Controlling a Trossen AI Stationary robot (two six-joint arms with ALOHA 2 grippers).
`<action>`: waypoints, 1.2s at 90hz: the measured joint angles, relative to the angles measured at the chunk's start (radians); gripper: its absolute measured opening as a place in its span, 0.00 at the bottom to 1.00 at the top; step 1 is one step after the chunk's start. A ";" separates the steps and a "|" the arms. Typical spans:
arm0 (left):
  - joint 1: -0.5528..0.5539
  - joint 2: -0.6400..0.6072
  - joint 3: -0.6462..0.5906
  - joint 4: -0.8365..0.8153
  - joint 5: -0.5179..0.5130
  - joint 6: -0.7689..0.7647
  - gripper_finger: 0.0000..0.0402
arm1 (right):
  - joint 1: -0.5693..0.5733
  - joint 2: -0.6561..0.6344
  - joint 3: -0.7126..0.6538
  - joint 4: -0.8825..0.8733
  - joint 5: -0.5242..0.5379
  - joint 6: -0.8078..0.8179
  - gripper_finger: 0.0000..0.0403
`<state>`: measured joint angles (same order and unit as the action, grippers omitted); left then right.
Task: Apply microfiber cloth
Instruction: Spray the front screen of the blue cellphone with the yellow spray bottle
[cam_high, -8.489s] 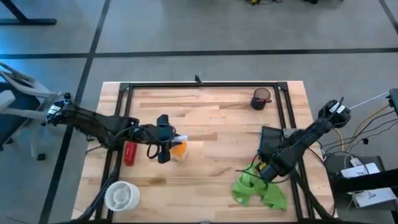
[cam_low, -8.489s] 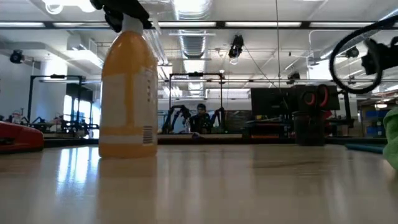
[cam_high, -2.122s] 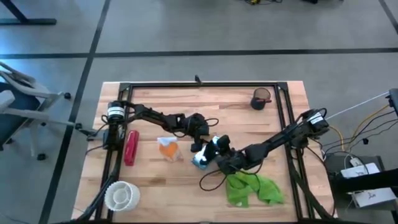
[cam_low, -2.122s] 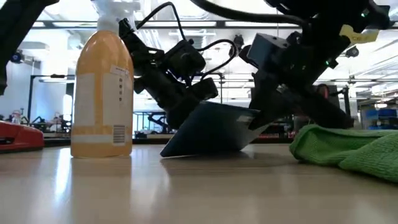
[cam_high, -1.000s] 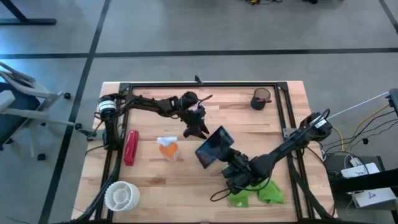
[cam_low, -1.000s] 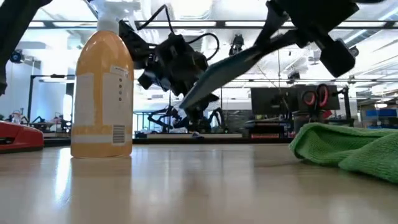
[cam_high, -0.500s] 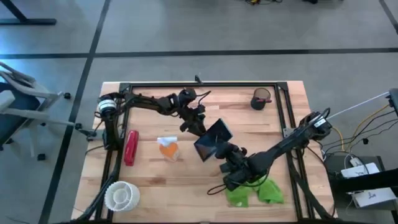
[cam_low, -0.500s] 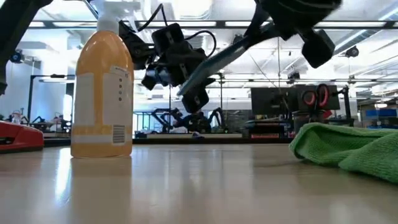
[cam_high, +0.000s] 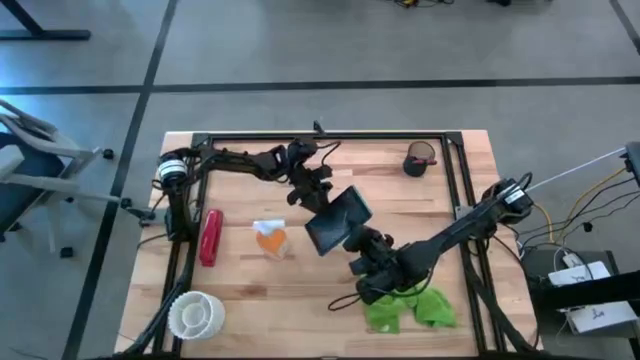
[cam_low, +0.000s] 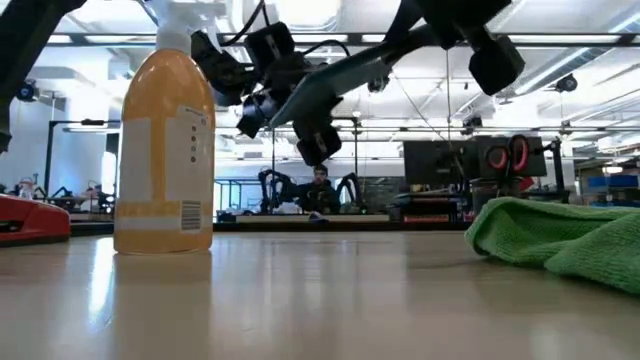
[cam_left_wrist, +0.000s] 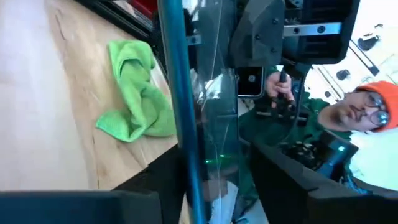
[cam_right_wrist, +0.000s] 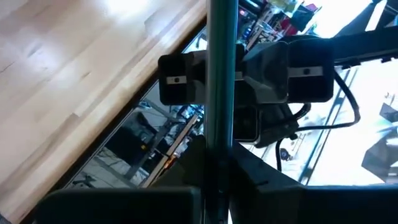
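I see the microfiber cloth (cam_high: 405, 308) lying crumpled on the table (cam_high: 240, 300), untouched, just beside my right arm's elbow. Above and left of the cloth, the tablet (cam_high: 337, 221) hangs tilted in the air, pinched by the right gripper alone, with the left gripper's fingers still open around its edge. Farther left of the cloth stands the orange spray bottle (cam_high: 268, 238), well apart.
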<state>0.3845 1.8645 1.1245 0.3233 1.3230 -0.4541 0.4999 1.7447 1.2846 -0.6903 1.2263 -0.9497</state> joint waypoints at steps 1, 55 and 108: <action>0.000 0.000 0.000 0.000 0.003 0.000 0.33 | 0.000 0.000 0.000 0.000 0.000 0.000 0.04; 0.005 0.001 0.004 0.002 0.028 0.024 0.03 | 0.009 0.000 -0.002 -0.013 -0.091 -0.030 0.21; 0.113 -0.002 0.007 0.027 -0.037 0.159 0.02 | 0.076 -0.146 0.049 -0.351 -0.177 1.035 0.30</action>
<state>0.4973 1.8622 1.1313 0.3502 1.2856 -0.2956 0.5762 1.5983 1.3334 -1.0409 1.0488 0.0857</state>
